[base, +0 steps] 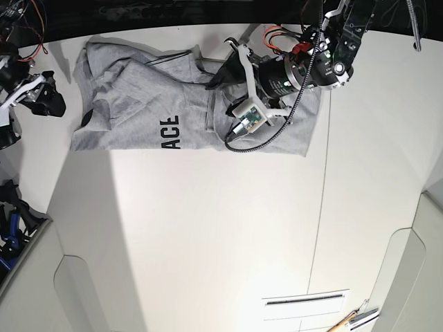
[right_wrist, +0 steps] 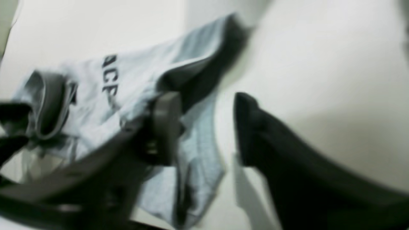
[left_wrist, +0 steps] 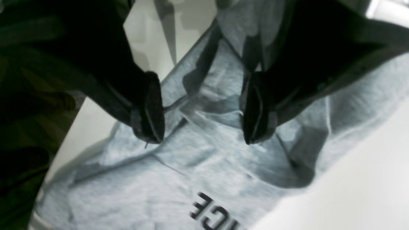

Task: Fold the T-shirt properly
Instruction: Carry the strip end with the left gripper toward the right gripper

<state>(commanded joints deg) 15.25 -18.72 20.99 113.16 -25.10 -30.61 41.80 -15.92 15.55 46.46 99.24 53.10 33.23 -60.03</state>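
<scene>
Item: T-shirt (base: 145, 117), heather light-grey knit, lying rumpled and partly doubled over on the white worktop (base: 208, 228) along its far edge, at about 11 to 12 o'clock in the base view. Black block lettering faces up near the middle of the cloth.

Nearest, left wrist view: left hand (left_wrist: 204, 111) poised over a creased ridge of the grey fabric, fingers parted with a clear gap between them, nothing pinched. Whether the tips touch the cloth cannot be told. Letter ends show at 6 o'clock of that view.

Next, right wrist view: right hand (right_wrist: 204, 127) wide open and empty, over bare worktop beside the shirt's edge; the picture is blurred. In the base view this hand sits at 9 to 10 o'clock, apart from the garment.

Farthest, base view: left arm's body lies over the shirt's 3 o'clock half, hiding part of it.

Handling, judged: light, limp, no stiffness; it will drape and drag, and layers may lift together. Not fragile, not slippery. Best hold appears to be a seamed edge or corner, such as hem or shoulder, pinching one layer only.
</scene>
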